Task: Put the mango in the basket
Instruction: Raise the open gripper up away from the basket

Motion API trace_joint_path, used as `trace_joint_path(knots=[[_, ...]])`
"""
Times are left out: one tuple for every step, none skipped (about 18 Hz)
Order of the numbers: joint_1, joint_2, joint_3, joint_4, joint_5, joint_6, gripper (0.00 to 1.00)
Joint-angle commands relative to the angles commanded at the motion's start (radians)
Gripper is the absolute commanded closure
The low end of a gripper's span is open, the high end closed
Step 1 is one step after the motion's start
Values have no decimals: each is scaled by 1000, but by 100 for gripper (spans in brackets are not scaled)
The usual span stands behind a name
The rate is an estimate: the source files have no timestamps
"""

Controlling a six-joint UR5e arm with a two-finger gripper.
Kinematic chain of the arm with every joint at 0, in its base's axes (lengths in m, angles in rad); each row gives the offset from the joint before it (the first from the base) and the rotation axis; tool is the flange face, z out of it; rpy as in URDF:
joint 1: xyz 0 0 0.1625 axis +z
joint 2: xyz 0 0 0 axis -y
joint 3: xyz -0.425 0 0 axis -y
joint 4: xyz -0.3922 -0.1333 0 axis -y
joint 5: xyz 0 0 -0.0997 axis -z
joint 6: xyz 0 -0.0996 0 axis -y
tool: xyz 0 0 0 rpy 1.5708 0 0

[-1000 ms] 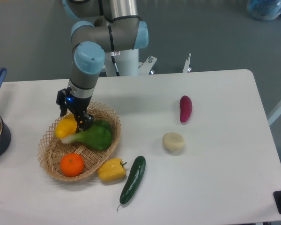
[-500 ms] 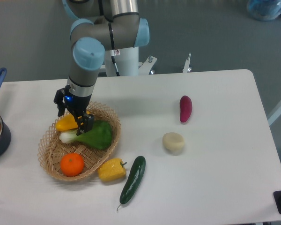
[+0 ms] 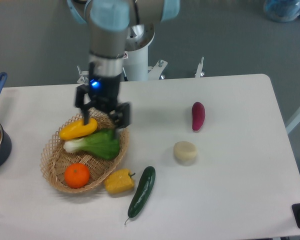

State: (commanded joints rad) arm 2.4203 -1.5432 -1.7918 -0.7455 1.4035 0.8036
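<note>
Glossy mango [image 3: 78, 128], woven wicker basket [image 3: 52, 162]

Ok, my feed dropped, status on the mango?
Gripper open, above basket rim. Mango lying in basket beside bok choy, free of fingers. Nothing in the way.

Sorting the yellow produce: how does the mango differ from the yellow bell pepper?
The mango is elongated and smooth; the yellow bell pepper is shorter and lumpy. The mango lies inside the basket; the pepper sits on the table against its outer rim. Both are yellow.
</note>
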Motion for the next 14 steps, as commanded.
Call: trace_joint_path(knots=[[34,8,11,-2,11,41,0],[63,15,15,-2,17,99,0],[94,26,17,-6,17,170,0],[127,38,22,-32,17,240,0],[159,49,29,-72,15,308,0],[184,57,37,-107,15,369,0],[201,70,45,-139,15,426,0],[216,87,48,-181,15,483,0],[239,106,48,-228,17,543,0],[261,118,45,-265,17,607,0],[276,124,48,-293,17,668,0],[282,127,48,-305,17,712,0],[286,133,46,-311,17,730,0],[286,138,42,-314,17,730,0]])
